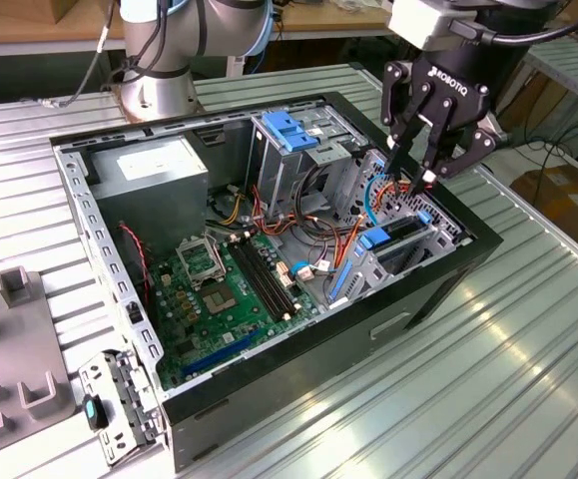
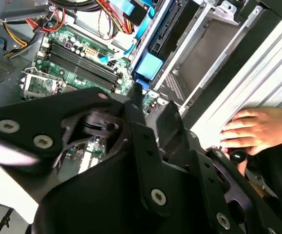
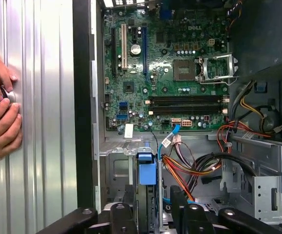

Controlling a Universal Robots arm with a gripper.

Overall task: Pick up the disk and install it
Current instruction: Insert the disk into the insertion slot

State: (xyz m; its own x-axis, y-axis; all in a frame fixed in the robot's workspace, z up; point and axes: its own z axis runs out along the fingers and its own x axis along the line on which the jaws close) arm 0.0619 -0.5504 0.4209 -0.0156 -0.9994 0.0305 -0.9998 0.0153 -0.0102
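Right now my gripper (image 1: pixel 413 175) hangs over the drive cage (image 3: pixel 112 168) in the corner of the open computer case (image 1: pixel 438 289), on the exterior view's right. My fingers (image 1: pixel 400 135) point down and are spread apart, with nothing clamped between them. In the first wrist view two fingertips stand on either side of the disk (image 3: pixel 147 173); I cannot tell whether they touch it.

The disk (image 1: pixel 396 239) is in the cage, standing on edge in its slot. From above I see it as a thin dark slab with a square blue plastic tab at the end facing the motherboard (image 3: pixel 165 63). In the exterior view a second bit of blue shows farther along its upper edge.

Just beside the cage, a bundle of orange, red and black cables (image 3: pixel 179 168) loops toward the green motherboard on the floor of the case. Beyond that, a blue latch (image 1: pixel 289 130) sits on top of a second grey metal cage. A grey box (image 1: pixel 154 175) with a white sticker fills the far corner.

The case lies on a ribbed metal table (image 1: pixel 488 379). A person's hands (image 3: pixel 2 126) rest on the table, just outside the case wall.
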